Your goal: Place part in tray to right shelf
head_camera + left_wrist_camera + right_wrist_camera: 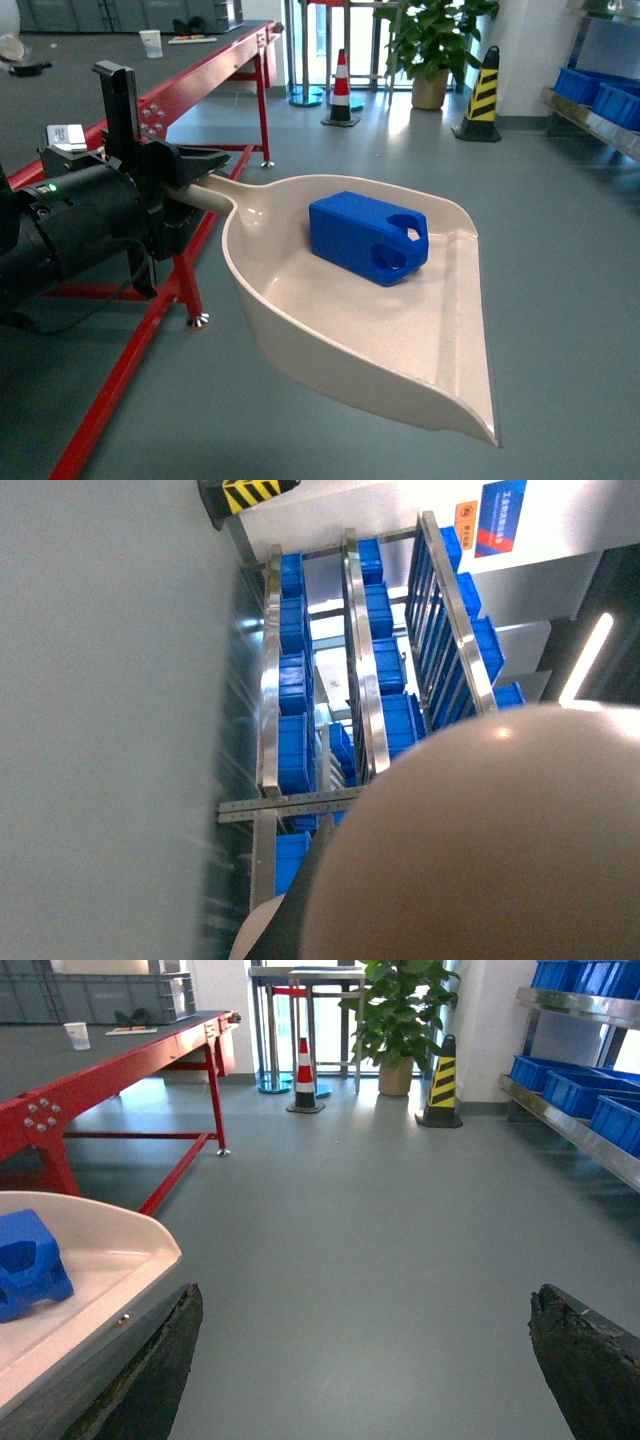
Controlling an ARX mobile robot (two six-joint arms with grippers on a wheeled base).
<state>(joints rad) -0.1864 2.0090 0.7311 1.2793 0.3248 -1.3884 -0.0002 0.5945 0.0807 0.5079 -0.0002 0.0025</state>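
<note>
The left gripper (185,190) is clamped on the handle (210,195) of the tray (300,320), holding the cream scoop level above the grey floor (560,300). The black arm comes in from nine o'clock in the head view, and the scoop's open lip points toward five o'clock. The part (368,237) lies inside the tray, on its flat bottom near the back wall, its holed end turned toward four o'clock. In the right wrist view the same blue part (30,1263) sits at nine o'clock on the tray (120,1260).

The right gripper (360,1380) is spread wide, its two dark fingers (150,1380) at the lower corners of its own view with bare floor between them (the left finger sits just beside and under the tray's rim; whether they touch cannot be told).

The right shelf (595,120) shows at two o'clock in the head view, well apart from the tray, with blue crates (600,95) on it. The left wrist view, half filled by the scoop's pale underside, sees the steel rack (360,680) with rows of blue crates.

Behind, a red-framed desk (200,70) runs off toward eleven o'clock, carrying a white cup (151,43). A red-and-white cone (340,88), a potted plant (432,45) and a yellow-and-black cone (482,95) stand along twelve o'clock.
</note>
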